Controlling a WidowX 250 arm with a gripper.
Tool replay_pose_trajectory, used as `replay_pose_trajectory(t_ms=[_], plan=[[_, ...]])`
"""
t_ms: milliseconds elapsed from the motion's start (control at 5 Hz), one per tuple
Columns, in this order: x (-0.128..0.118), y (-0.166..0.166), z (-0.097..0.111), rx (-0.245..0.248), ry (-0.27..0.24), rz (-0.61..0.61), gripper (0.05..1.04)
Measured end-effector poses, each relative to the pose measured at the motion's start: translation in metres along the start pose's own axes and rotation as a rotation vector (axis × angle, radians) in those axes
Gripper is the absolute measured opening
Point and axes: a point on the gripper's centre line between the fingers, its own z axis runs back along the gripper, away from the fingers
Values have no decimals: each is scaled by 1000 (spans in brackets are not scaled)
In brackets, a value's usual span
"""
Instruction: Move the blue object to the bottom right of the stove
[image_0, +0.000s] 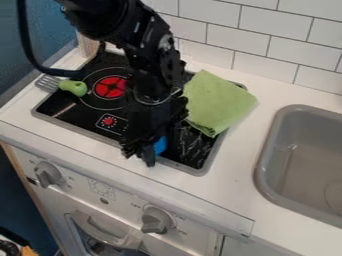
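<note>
The black gripper (148, 150) hangs low over the front edge of the stove (192, 162), right of its middle. Just behind and to the right of the fingertips, a blue object (160, 145) shows in part, close against the gripper. The rest of it is hidden by the gripper, and I cannot tell whether it is held.
A green cloth (220, 102) lies over the stove's back right part and onto the counter (234, 170). A spatula with a green handle (73, 87) rests at the stove's left edge. The grey sink (264, 165) is at the right, and a tiled wall (234, 35) stands behind.
</note>
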Motion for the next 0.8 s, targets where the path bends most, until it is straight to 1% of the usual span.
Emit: replay_pose_trajectory(t_ms=[200, 400, 600, 800], plan=[[-3, -6, 0, -4, 1, -12, 674], [-2, -10, 0, 6, 2, -8, 958], [-1, -7, 0, 24, -4, -6, 1004], [1, -10, 8, 24, -5, -13, 1000]])
